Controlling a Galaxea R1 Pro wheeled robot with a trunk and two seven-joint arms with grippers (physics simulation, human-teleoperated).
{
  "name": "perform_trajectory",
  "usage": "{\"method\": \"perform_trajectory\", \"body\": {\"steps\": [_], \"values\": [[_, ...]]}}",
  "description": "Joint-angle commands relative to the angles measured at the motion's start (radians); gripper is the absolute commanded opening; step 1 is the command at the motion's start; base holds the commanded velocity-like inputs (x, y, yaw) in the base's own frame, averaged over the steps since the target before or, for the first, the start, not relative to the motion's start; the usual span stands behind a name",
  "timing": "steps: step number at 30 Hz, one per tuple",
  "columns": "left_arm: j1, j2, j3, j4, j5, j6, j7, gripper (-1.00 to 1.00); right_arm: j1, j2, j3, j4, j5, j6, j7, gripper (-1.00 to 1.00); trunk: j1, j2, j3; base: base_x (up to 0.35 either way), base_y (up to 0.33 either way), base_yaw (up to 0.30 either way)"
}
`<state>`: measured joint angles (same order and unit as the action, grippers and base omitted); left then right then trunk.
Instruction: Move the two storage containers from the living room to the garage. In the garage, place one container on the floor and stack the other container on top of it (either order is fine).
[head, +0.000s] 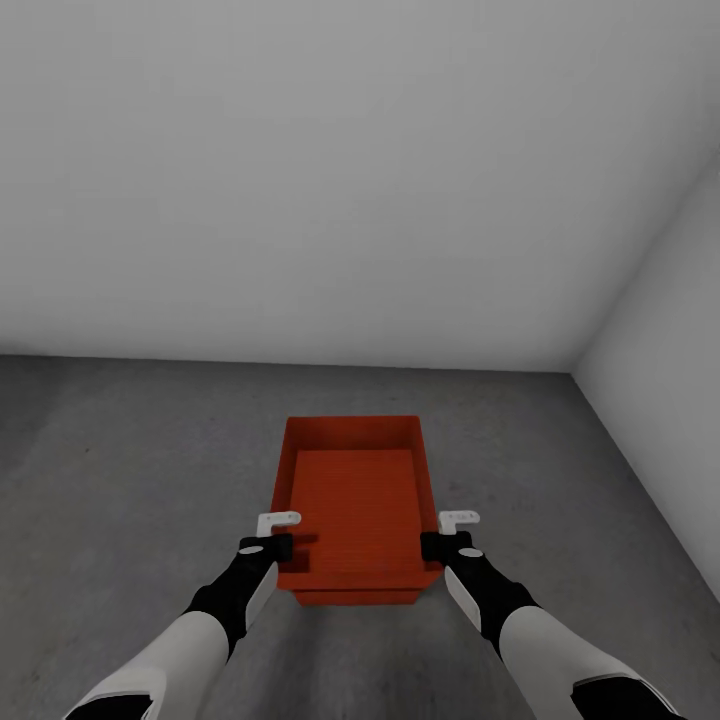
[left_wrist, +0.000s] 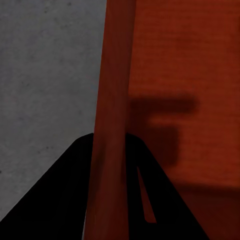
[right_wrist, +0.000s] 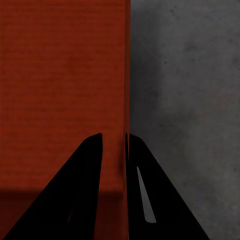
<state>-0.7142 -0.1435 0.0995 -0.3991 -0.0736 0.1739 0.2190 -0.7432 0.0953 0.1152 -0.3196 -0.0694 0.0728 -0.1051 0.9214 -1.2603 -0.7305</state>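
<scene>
The left gripper (head: 268, 545) has its jaws clamped across the left side wall of the storage container (head: 355, 500), one finger inside and one outside, as the left wrist view shows. The right gripper (head: 447, 545) pinches the right wall the same way, its jaws closed on the thin rim. Between them the red-orange bin hangs level in front of the robot, above the dark concrete floor (head: 120, 470) of the garage, near a corner of the white-grey walls (head: 350, 180). A second edge seems to show under its near end, though whether that is another bin cannot be told. To set it down well, both arms should lower together, keeping the bin flat, and release only once it rests. No writing or labels are visible anywhere.
</scene>
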Motion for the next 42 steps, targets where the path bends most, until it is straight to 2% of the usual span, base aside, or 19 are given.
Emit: {"method": "perform_trajectory", "body": {"steps": [1, 30, 42], "values": [[-0.001, -0.001, 0.037, -0.053, 0.038, 0.009, 0.06, -1.0, 0.001, 0.0, -0.002, -0.001, -0.02, 0.005, 0.001, -1.0, 0.004, -0.008, -0.004, 0.0, 0.0, 0.0], [-0.001, -0.001, 0.039, -0.053, 0.038, 0.009, 0.06, -1.0, 0.0, 0.0, -0.002, -0.001, -0.02, 0.005, 0.001, -1.0, 0.115, -0.211, -0.095, 0.0, 0.0, 0.0], [-0.001, -0.001, 0.039, -0.053, 0.039, 0.009, 0.06, -1.0, 0.0, 0.0, -0.002, -0.001, -0.02, 0.005, 0.0, -1.0, 0.115, -0.211, -0.095, 0.0, 0.0, 0.0]]}}
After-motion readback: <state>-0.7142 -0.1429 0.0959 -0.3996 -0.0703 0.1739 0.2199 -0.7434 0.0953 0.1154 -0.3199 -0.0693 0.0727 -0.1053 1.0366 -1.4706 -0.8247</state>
